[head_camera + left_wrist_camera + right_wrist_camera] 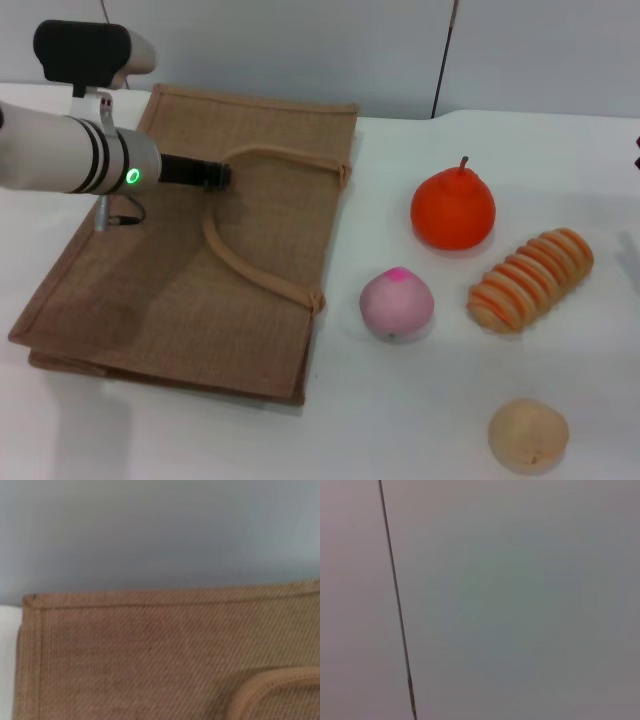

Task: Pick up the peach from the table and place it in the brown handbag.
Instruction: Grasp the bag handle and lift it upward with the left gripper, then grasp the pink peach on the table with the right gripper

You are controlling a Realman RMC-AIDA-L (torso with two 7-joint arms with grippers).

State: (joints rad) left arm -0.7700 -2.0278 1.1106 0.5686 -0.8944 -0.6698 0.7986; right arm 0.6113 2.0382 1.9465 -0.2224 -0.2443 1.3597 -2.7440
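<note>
The peach (pixel 397 304), pale pink with a magenta tip, sits on the white table (pixel 400 420) just right of the brown handbag (pixel 150 300). The handbag lies flat at the left, with its lighter tan handles (pixel 240 265) looped on top. It also shows in the left wrist view (pixel 150 655), with a stretch of handle (pixel 270 685). My left arm reaches in from the left over the bag, and its left gripper (pixel 215 176) is at the upper handle, far from the peach. My right gripper is out of view.
An orange pear-shaped fruit with a stem (pixel 453 208) stands behind the peach. A striped orange bread-like roll (pixel 530 278) lies to the right. A tan round ball (pixel 528 435) sits at the front right. A grey wall (pixel 520 605) is behind.
</note>
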